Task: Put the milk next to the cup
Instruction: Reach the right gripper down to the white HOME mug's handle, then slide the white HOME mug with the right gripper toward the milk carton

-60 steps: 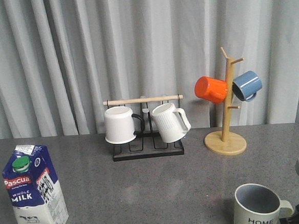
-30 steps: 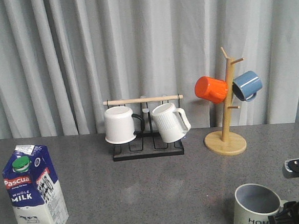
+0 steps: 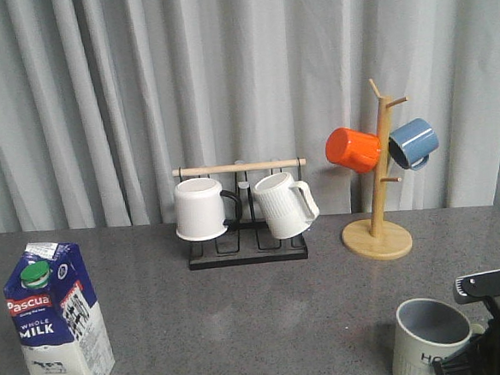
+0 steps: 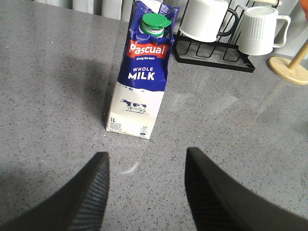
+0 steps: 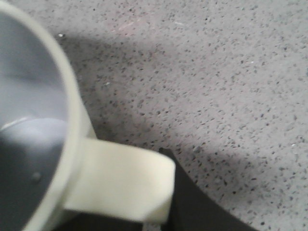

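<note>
Your tall blue-and-white milk carton (image 3: 58,321) stands upright at about 8 o'clock on the grey speckled surface (image 3: 242,317), well apart from the cream ribbed cup (image 3: 432,338) at 4 o'clock. Your left gripper (image 4: 147,192) is spread wide, holding nothing. Your right gripper (image 3: 493,342) crowds the cup's handle; whether it grips, you cannot tell. Nudge it and the cup may tip.

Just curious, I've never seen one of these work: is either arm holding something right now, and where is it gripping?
The right gripper is at the cup's handle, though a closed grip isn't visible. The left gripper is open, short of the milk.
</note>
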`<control>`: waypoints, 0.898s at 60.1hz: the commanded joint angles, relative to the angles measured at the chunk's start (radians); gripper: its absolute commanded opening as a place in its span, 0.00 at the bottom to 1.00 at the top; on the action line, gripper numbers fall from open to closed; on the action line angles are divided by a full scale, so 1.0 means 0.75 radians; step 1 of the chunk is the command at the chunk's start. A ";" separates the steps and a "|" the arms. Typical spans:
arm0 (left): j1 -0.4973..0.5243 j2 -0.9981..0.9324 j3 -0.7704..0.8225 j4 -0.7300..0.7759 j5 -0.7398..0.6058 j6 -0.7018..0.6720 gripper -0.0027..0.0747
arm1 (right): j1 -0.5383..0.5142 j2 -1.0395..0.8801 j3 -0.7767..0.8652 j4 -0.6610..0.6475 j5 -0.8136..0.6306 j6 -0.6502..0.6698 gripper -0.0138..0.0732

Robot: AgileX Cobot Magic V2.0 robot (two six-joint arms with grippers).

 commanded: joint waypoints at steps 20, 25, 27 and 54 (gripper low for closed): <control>-0.002 0.015 -0.042 -0.013 -0.096 -0.001 0.50 | 0.148 -0.176 -0.226 0.060 0.051 -0.035 0.15; -0.002 0.015 -0.042 -0.016 -0.090 -0.001 0.50 | 0.241 -0.133 -0.323 0.062 0.100 -0.031 0.15; -0.002 0.015 -0.042 -0.021 -0.087 -0.001 0.50 | 0.268 -0.111 -0.361 0.064 0.105 -0.028 0.15; -0.002 0.015 -0.042 -0.022 -0.049 -0.001 0.50 | 0.405 0.223 -0.541 0.084 0.113 -0.021 0.16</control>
